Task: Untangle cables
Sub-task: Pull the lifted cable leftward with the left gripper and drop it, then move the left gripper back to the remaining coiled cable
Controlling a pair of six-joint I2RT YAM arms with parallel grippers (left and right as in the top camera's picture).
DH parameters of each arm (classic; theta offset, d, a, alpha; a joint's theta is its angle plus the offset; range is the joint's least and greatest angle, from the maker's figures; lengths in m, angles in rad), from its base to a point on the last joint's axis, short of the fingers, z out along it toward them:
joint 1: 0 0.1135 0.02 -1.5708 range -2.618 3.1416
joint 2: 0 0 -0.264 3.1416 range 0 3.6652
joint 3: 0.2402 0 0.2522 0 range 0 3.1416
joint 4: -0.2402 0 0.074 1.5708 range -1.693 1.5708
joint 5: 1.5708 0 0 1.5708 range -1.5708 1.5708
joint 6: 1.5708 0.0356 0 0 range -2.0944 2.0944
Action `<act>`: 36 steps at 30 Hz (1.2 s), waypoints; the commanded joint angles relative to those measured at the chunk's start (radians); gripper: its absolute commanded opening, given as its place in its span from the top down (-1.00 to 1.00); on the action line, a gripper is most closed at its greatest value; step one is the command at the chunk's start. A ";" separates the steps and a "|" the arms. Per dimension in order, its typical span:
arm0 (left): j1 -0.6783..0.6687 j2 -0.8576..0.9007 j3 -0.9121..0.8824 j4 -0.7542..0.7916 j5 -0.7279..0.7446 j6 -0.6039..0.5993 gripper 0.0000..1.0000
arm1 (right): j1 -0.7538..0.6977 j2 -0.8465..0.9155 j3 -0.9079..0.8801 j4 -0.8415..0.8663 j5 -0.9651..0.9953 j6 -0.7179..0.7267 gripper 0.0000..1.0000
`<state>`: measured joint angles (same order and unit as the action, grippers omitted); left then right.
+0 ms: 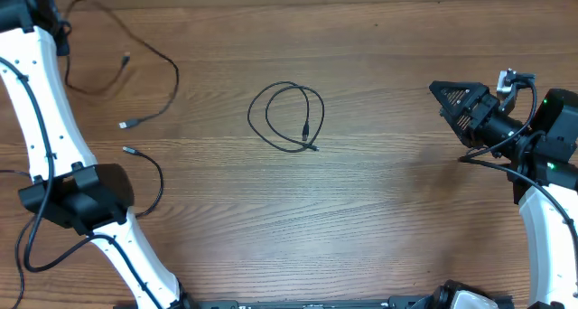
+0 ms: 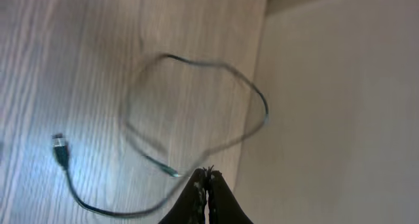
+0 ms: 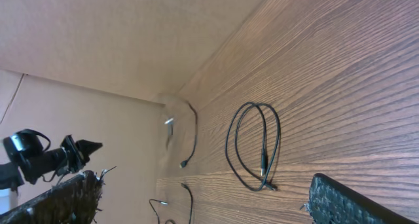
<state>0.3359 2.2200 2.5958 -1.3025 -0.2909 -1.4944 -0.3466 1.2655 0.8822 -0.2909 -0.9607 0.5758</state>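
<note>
Nearest, a short cable (image 1: 160, 178) curves beside the left arm's elbow. Mid-table (image 1: 388, 219), a coiled cable (image 1: 250, 113) lies in a loose loop, alone. The right gripper (image 1: 452, 101) hangs well apart from it, fingers spread wide, empty. Far left, loose cables (image 1: 172, 74) sprawl. The left gripper (image 2: 207, 185) is pressed together just beside one; I cannot tell whether it pinches the cord.

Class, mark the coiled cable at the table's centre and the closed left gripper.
coiled cable (image 1: 305, 128), overhead view, on its inner plug end.
left gripper (image 2: 207, 176), left wrist view, where its shut fingertips meet.
</note>
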 commanded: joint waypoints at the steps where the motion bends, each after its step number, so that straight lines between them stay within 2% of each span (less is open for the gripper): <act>1: 0.035 0.043 -0.005 -0.006 -0.003 -0.020 0.90 | -0.003 -0.006 0.006 -0.003 0.011 -0.006 -1.00; 3: 0.046 0.047 -0.005 -0.003 0.042 0.017 0.54 | -0.003 -0.006 0.006 -0.003 0.012 -0.006 -1.00; 4: 0.053 0.047 -0.004 0.013 0.097 0.085 0.08 | -0.003 -0.006 0.006 -0.003 0.023 -0.006 -1.00; 6: 0.054 0.046 -0.004 0.037 0.159 0.180 -0.31 | -0.003 -0.006 0.006 -0.003 0.027 -0.006 -1.00; 9: 0.053 0.046 -0.003 0.066 0.257 0.334 -0.70 | -0.003 -0.006 0.006 -0.003 0.029 -0.006 -1.00; 10: 0.051 0.046 -0.003 0.066 0.299 0.385 -0.76 | -0.003 -0.006 0.006 -0.003 0.029 -0.006 -1.00; 13: 0.045 0.046 -0.003 0.065 0.423 0.529 -0.79 | -0.003 -0.006 0.006 -0.003 0.031 -0.010 -1.00; 18: 0.008 0.047 -0.003 0.006 0.615 0.858 -0.91 | -0.002 -0.006 0.006 -0.003 0.037 -0.009 -1.00; 20: -0.018 0.047 -0.003 -0.040 0.645 0.933 -0.99 | -0.002 -0.006 0.006 -0.003 0.037 -0.010 -1.00; 24: -0.112 0.047 -0.003 -0.107 0.646 1.126 -1.00 | -0.002 -0.006 0.006 -0.003 0.045 -0.009 -1.00; 27: -0.185 0.047 -0.003 -0.111 0.629 1.207 -1.00 | -0.002 -0.006 0.006 -0.004 0.044 -0.009 -1.00; 36: -0.455 0.049 -0.097 -0.051 0.464 1.279 -0.99 | -0.002 -0.006 0.006 -0.019 0.044 -0.009 -1.00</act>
<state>-0.0490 2.2612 2.5557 -1.3754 0.2531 -0.2863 -0.3466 1.2655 0.8822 -0.3111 -0.9268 0.5755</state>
